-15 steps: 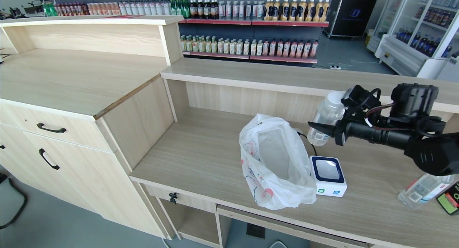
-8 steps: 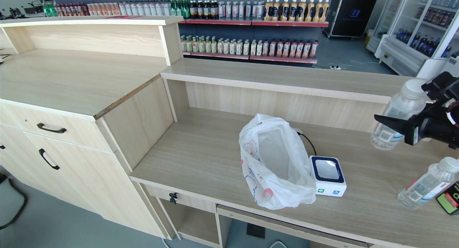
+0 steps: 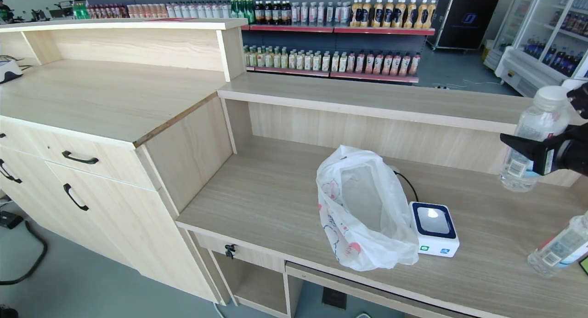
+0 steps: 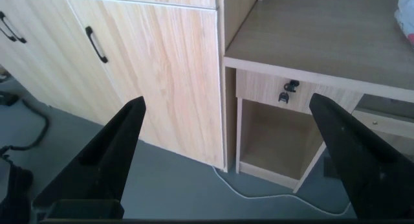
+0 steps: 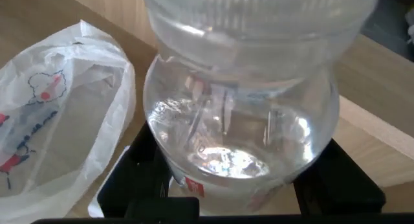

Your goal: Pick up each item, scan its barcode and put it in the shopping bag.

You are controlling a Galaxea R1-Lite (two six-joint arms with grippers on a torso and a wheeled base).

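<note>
A clear water bottle with a white cap hangs upright over the right end of the wooden counter. My right gripper is shut on its middle. The right wrist view has the same bottle close up between the dark fingers. A white plastic shopping bag stands open at mid-counter, also seen as the bag to the left of the bottle. A white scanner with a dark window sits against the bag's right side. My left gripper hangs open above counter height, facing the cabinet front.
A second clear bottle stands upright at the counter's right front corner. A raised back ledge runs behind the bag. The tall cabinet with drawer handles stands to the left. A black cable runs behind the scanner.
My right arm has carried the bottle from above the scanner away to the far right. The head camera has turned a little, shifting the whole picture to the right.
</note>
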